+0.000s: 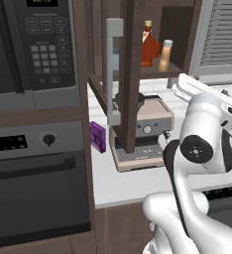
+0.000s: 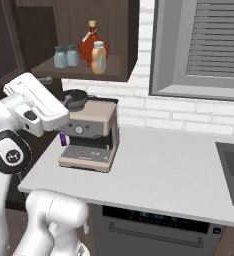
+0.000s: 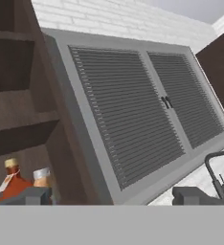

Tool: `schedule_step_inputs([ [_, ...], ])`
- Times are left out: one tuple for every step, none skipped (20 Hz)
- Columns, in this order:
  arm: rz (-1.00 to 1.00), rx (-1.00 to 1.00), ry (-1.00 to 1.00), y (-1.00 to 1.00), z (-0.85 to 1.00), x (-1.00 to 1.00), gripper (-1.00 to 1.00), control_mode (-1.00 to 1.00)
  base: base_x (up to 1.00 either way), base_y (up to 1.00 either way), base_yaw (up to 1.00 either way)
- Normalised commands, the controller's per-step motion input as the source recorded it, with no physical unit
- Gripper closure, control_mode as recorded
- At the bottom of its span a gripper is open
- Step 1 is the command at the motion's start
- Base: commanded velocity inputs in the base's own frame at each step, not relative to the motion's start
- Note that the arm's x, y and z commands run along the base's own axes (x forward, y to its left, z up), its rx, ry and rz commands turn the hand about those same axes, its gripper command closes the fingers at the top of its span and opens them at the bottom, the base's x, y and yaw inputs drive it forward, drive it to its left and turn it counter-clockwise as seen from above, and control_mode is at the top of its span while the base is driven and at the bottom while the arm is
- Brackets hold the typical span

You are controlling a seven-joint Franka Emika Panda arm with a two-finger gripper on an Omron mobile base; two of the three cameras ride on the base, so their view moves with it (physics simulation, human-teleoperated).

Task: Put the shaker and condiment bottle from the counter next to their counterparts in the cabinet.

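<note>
Kitchen: microwave [image 1: 33, 49], oven [image 1: 36, 183], coffee machine [image 2: 91, 135], counter [image 2: 179, 175].

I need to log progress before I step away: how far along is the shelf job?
It looks essentially done. The condiment bottle stands on the cabinet shelf beside the red-orange bottle, and two shakers sit together next to them. The hand is open and holds nothing. The counter carries the coffee machine, with no shaker or bottle visible on it.

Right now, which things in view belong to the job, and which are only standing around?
Job things:
- condiment bottle
- red-orange bottle with yellow cap
- two shakers
- cabinet
- counter

Standing around:
- espresso machine
- microwave
- oven
- shuttered window
</note>
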Motion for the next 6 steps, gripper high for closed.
schedule_step_inputs([
  [0.00, 0.14, -0.01, -0.06, 0.25, -1.00, -1.00, -1.00, 0.00, 0.00, 0.00],
  [0.00, 0.17, 0.00, -0.07, 0.25, -1.00, -1.00, -1.00, 0.00, 0.00, 0.00],
  [0.00, 0.17, 0.00, -0.06, 0.20, -1.00, -1.00, -1.00, 0.00, 0.00, 0.00],
  [0.01, 0.19, 0.00, -0.07, 0.19, -1.00, -1.00, -1.00, 0.00, 0.00, 0.00],
  [0.03, 0.19, 0.00, -0.07, 0.17, -1.00, -1.00, -1.00, 0.00, 0.00, 0.00],
  [0.03, 0.20, 0.00, -0.07, 0.17, -1.00, -1.00, -1.00, 0.00, 0.00, 0.00],
])
